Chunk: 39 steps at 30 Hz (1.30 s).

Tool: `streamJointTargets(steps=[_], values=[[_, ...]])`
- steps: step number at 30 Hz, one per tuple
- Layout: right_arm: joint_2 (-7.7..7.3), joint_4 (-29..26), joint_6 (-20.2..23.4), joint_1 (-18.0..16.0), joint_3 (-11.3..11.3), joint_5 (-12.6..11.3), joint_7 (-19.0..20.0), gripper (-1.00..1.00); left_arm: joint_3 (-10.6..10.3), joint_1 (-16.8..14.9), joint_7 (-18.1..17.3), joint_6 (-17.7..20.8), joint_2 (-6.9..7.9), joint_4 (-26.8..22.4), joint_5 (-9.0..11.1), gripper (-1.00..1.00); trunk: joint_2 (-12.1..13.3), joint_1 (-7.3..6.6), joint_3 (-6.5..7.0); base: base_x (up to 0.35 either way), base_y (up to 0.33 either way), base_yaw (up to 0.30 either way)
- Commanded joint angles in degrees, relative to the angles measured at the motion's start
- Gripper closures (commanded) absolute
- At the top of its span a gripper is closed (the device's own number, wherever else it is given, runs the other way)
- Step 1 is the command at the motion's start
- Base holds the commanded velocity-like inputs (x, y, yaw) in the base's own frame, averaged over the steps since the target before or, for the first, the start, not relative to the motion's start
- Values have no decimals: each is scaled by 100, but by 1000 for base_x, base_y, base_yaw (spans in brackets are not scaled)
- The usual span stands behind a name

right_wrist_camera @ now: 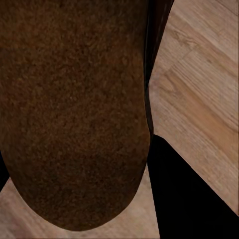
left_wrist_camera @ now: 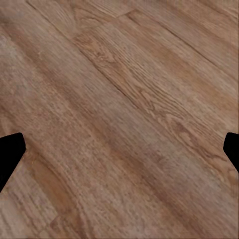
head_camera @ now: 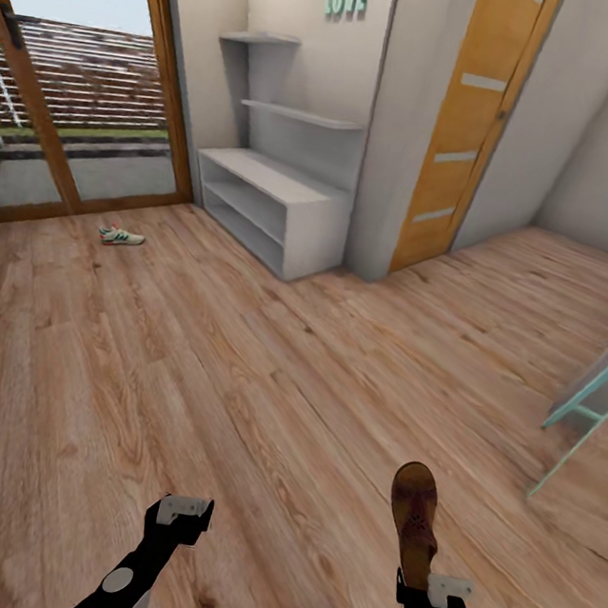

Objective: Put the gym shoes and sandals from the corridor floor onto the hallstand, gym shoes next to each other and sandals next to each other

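Observation:
My right gripper [head_camera: 421, 577] is shut on the heel end of a brown sandal [head_camera: 413, 517], which it holds above the corridor floor [head_camera: 266, 376] with the toe pointing away from me. The right wrist view looks onto the sandal's [right_wrist_camera: 74, 114] dark brown sole, with a black finger [right_wrist_camera: 189, 199] on each side of it. One gym shoe [head_camera: 121, 236], white with green stripes, lies on the floor far ahead at the left, near the glass door. The pale grey hallstand [head_camera: 302, 210] stands against the far wall with bare shelves. My left gripper [head_camera: 185, 511] hangs open over bare planks, fingertips [left_wrist_camera: 10, 152] wide apart.
A glass door [head_camera: 69, 120] with a wooden frame opens to the outside at the far left. An orange door [head_camera: 473, 125] stands to the right of the hallstand. A mint-green frame [head_camera: 600, 391] leans in at the right edge. A wide stretch of floor lies between me and the hallstand.

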Motion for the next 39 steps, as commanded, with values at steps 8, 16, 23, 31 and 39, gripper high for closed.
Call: streamJointTargets(steps=[8, 16, 23, 31, 39], values=[[-7, -3, -19, -2, 50, -72, -34, 100, -25, -6, -2, -16, 3, 9, 60, -100, -1, 2, -24, 335, 61, 278], [-11, -3, -16, -2, 50, -67, -28, 100, -18, -6, -2, -13, 3, 9, 60, -100, -1, 2, -41, 341, 2, 214], [-16, -2, -10, -2, 53, -47, -1, 100, -17, -6, -2, -21, 3, 34, 60, -100, -1, 2, -43, 341, 0, 16], [-16, 4, -10, -2, 55, -45, 1, 100, -17, -6, -2, -22, 3, 59, 90, -100, -1, 2, -43, 341, 0, 1], [-16, 6, -10, -2, 58, -51, -14, 100, -17, -6, -2, -22, 8, 70, 198, -100, -1, 2, -43, 341, 0, 35]])
